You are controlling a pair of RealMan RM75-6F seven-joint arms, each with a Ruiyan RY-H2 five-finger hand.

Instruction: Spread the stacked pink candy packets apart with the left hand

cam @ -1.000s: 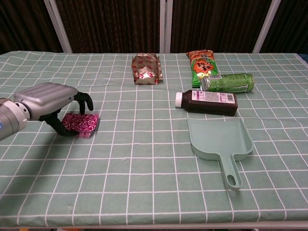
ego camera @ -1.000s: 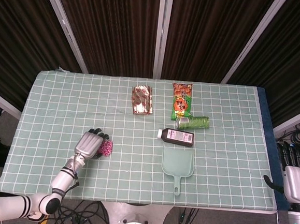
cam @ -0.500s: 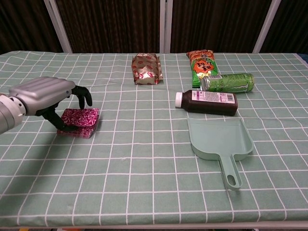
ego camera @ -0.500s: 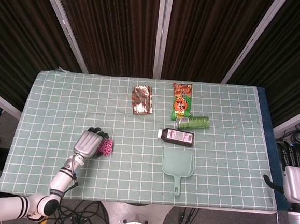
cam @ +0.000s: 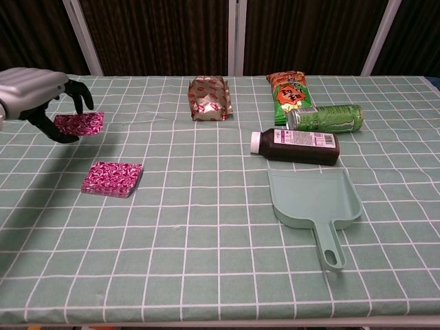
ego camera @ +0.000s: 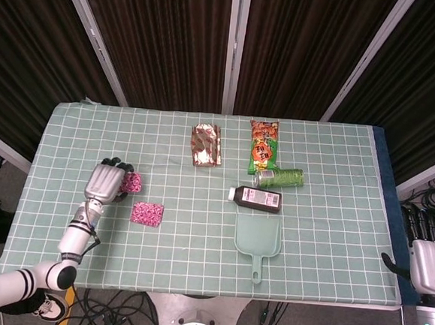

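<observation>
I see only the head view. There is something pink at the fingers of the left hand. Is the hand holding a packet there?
Observer: Yes. In the chest view the left hand pinches a pink packet, with the thumb under it.
Operator: Is the packet touching the table?
Observer: It seems not. It looks raised above the tablecloth, and a shadow lies on the cloth beside it.

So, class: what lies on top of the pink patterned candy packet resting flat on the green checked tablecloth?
Nothing: the pink patterned candy packet lies bare. The left hand holds a second pink packet beside it. Anything beneath the lying packet is hidden.
</observation>
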